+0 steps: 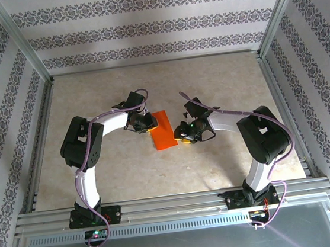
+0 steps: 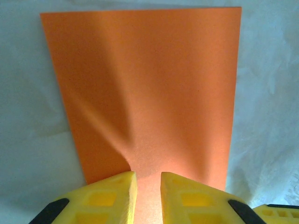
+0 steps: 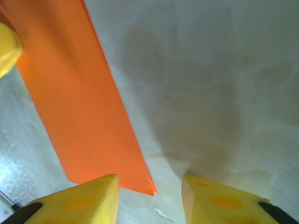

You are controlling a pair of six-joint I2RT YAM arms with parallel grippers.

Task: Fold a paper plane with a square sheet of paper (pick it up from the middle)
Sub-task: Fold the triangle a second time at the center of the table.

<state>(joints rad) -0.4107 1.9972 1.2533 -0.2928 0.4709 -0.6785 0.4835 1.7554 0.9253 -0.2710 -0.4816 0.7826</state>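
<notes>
In the top view, the sheet of paper point(image 1: 163, 131) lies on the bench point(image 1: 220, 81) at mid-frame. The left hand point(image 1: 146, 124) sits at the sheet's left edge, touching it. The right hand point(image 1: 184, 137) is just right of the sheet's lower right corner.

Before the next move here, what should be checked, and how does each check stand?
1. Is the left pincer at the paper edge: ok, its fingers are nearly together there.
2. Is the left pincer gripping firmly: not ok; a narrow gap shows between its fingers.
3. Is the paper lying flat: not ok; a ridge rises toward the left pincer.
4. Is the right pincer open: ok, fingers wide apart.
5. Is the right pincer lined up on the paper: not ok; just the paper's corner reaches into its gap, the rest is bare table.
</notes>
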